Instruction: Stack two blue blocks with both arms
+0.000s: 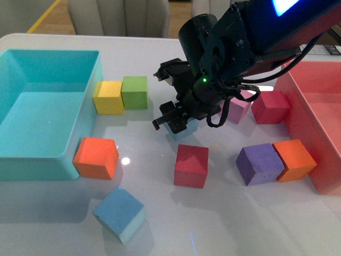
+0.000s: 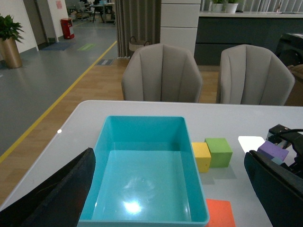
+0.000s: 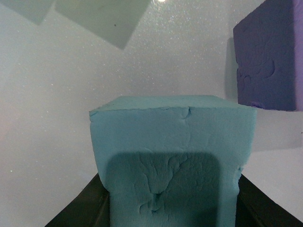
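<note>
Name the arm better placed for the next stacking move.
Right: the right gripper clasps one blue block mid-table; the left gripper is open, empty, facing the turquoise bin.

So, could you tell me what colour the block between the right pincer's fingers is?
Light blue block; clearest in the right wrist view.

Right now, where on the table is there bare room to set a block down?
Widest: the table between the red cube, the purple cube and the near edge. Smaller: between the red cube and the orange cube by the turquoise bin. Crowded around the right tool, gripping a blue block.
</note>
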Robot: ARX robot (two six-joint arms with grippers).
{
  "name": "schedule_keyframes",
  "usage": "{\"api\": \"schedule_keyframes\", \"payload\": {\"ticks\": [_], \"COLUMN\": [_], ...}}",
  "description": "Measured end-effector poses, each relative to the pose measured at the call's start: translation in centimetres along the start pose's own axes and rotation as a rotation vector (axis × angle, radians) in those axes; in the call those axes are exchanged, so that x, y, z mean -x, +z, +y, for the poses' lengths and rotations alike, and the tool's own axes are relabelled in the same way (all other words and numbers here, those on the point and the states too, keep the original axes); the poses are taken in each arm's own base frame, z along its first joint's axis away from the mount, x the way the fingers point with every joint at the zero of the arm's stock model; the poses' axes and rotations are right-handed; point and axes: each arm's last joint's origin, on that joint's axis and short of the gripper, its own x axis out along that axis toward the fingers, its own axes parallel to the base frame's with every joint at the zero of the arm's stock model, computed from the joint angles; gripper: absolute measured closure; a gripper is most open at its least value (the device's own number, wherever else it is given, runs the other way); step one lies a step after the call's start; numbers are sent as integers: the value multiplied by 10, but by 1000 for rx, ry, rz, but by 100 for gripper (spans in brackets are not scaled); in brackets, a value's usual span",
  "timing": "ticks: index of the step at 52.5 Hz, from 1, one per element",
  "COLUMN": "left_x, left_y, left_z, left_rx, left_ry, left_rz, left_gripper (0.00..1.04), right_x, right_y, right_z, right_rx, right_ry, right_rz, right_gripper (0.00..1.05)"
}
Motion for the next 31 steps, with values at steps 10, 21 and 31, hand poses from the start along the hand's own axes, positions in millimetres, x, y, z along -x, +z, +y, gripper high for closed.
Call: {"api": "schedule_keyframes", "payload": {"ticks": [10, 21, 31], "left_x": [0, 0, 0], "left_y": [0, 0, 0], "left_z": [0, 0, 0], "left_rx": [0, 0, 0], "left_ry": [0, 0, 0], "left_rz": [0, 0, 0], "left_gripper": [9, 9, 9], "right_x": [-10, -10, -11], "right_y": [-7, -8, -11], "right_z": [1, 1, 0], "right_rx": [0, -3, -13], "right_ry": [-8, -9, -12], "right_rz": [25, 23, 17], "right_gripper": [60, 60, 30]}}
